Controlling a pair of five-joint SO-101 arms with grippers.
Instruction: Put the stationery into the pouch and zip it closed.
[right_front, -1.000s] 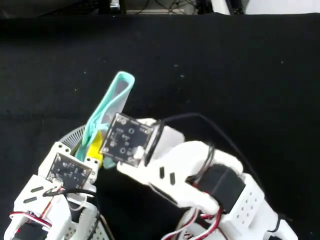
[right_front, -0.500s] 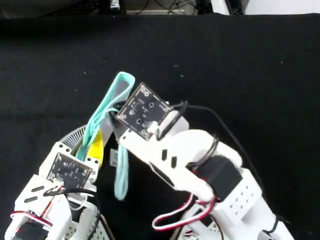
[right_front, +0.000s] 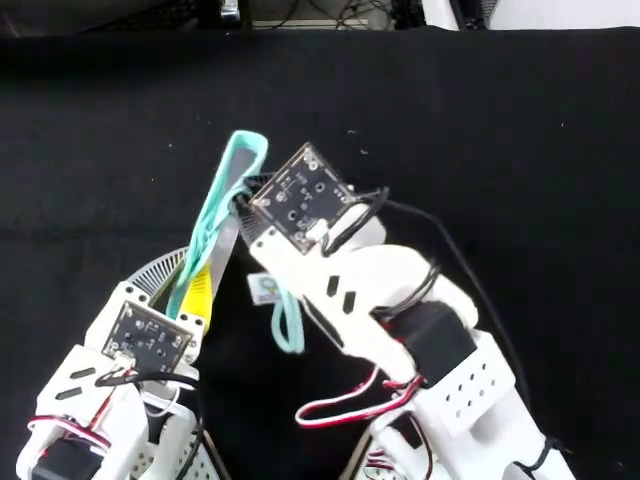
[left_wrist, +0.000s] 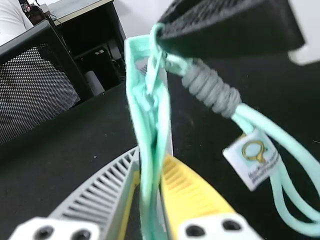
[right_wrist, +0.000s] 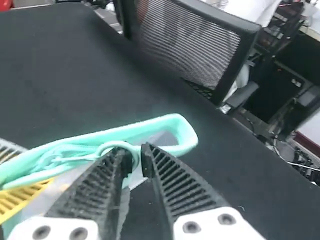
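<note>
Mint pouch (right_front: 222, 195), centre-left of the high view; long axis runs lower left to upper right.
Fabric edging, clear panel, rounded far end. Left gripper (left_wrist: 150, 200) clamps its lower end; right gripper (right_wrist: 133, 156), ribbed black jaws, pinches the zipper pull (left_wrist: 156, 60).

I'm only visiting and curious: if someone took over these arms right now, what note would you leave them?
Left gripper: shut on the pouch, edge up between its fingers.
Right gripper: shut on the zip cord near the pouch's far end; its loop hangs free.
Done: both grips set.
To do: I cannot tell if the pouch is fully shut; check, finish the pull, let go.
</note>
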